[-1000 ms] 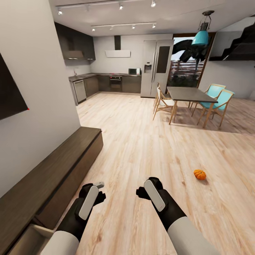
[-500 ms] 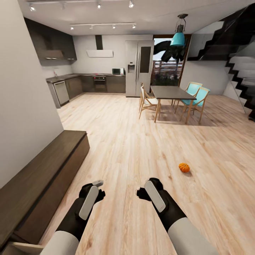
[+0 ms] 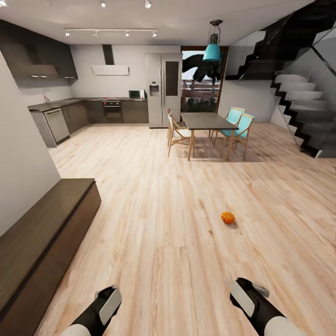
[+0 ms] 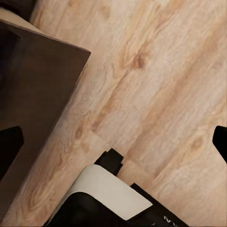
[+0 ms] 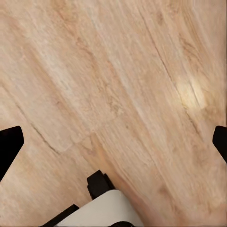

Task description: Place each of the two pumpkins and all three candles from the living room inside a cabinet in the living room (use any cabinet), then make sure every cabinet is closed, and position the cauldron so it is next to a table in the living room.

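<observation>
- One pumpkin (image 3: 227,217) lies on the wooden floor (image 3: 168,242), ahead and to the right, well apart from both arms.
- The cabinet (image 3: 42,233) runs along the left wall; an open drawer juts out of it.
- Left pincer (image 4: 113,137): fingertips spread wide, nothing between them, a cabinet corner below.
- Right pincer (image 5: 113,137): likewise spread and empty, over bare floor.
- Judged step: approach to the pumpkin. The next move calls for driving closer, then lowering an arm onto it.
- Dining table (image 3: 207,122) and fridge (image 3: 163,88) stand beyond.
- No legible writing or brand.
</observation>
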Robot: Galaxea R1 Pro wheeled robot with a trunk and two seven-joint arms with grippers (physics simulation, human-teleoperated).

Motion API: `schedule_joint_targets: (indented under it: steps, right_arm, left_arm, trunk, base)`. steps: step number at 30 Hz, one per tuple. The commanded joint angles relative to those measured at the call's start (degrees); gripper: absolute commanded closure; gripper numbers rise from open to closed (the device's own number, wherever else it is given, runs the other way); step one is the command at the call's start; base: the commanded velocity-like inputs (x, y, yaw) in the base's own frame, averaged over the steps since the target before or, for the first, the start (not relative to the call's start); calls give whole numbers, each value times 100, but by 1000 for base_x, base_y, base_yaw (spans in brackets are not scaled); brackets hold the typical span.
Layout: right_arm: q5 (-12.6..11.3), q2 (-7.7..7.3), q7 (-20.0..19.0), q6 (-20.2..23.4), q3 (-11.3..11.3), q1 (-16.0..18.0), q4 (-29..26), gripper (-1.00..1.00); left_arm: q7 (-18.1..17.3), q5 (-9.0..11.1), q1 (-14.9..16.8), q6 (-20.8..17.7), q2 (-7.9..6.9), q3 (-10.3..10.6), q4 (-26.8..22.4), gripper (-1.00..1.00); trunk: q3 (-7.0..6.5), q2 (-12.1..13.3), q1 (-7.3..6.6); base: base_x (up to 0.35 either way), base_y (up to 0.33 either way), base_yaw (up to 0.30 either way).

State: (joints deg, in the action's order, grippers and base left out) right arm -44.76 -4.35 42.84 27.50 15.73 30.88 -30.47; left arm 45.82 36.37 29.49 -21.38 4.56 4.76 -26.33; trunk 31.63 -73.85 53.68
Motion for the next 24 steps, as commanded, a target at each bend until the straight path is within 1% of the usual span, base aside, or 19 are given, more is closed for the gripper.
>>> schedule_joint_targets:
  steps: [1, 3, 5, 6, 8, 10, 14, 15, 18, 19, 20, 24]
  right_arm:
    - [22, -34, -220, -255, 14, -55, 219, -100]
    - [44, -63, -556, -445, 21, -147, 434, -100]
    - [52, -80, -933, -683, 22, -310, 584, -100]
    - [56, -81, -1113, -832, 27, -370, 626, -100]
    - [52, -85, -1404, -1053, 36, -442, 682, -100]
    - [44, -94, -1508, -1131, 35, -463, 775, -100]
    - [45, -93, -1572, -1251, 35, -475, 991, -100]
    - [45, -90, -1577, -1323, 35, -476, 1010, -100]
    - [48, -85, -1583, -1577, 35, -477, 1034, -100]
    - [49, -85, -1584, -1604, 35, -477, 1036, -100]
    - [52, -84, -1585, -1657, 35, -477, 1039, -100]
    - [55, -53, -1580, -1707, 39, -477, 1042, -100]
  left_arm:
    - [-240, -57, -1, 225, -14, 97, 285, -100]
    - [-679, -198, 10, 435, -67, 230, 484, -100]
    - [-1131, -299, 12, 666, -205, 292, 638, -100]
    - [-1309, -326, 12, 752, -269, 310, 718, -100]
    - [-1553, -352, 13, 863, -350, 325, 884, -100]
    - [-1624, -361, 13, 900, -368, 330, 1005, -100]
    - [-1665, -374, 13, 951, -382, 304, 1124, -100]
    - [-1671, -375, 10, 1059, -387, 303, 1168, -100]
    - [-1688, -378, 6, 1706, -356, 317, 1453, -100]
    - [-1691, -380, 6, 1784, -348, 318, 1510, -100]
    - [-1695, -382, 5, 1947, -332, 321, 1645, -100]
    - [-1706, -385, 5, 2107, -309, 324, 1801, -100]
  trunk:
    - [-1, 0, 0]
    - [-1, 0, 0]
    - [-1, 0, 0]
    - [-1, 0, 0]
    - [-1, 0, 0]
    - [-1, 0, 0]
    - [-1, 0, 0]
    - [-1, 0, 0]
    - [-1, 0, 0]
    - [-1, 0, 0]
    - [-1, 0, 0]
    - [-1, 0, 0]
  base:
    - [311, 0, -36]
    - [319, 0, -19]
    - [325, 0, -8]
    - [327, 0, -4]
    - [328, 0, -2]
    - [328, 0, -1]
    - [329, 0, 0]
    - [329, -17, 0]
    - [329, -62, 0]
    - [328, -95, 0]
    - [328, -105, -25]
    - [323, -118, -184]
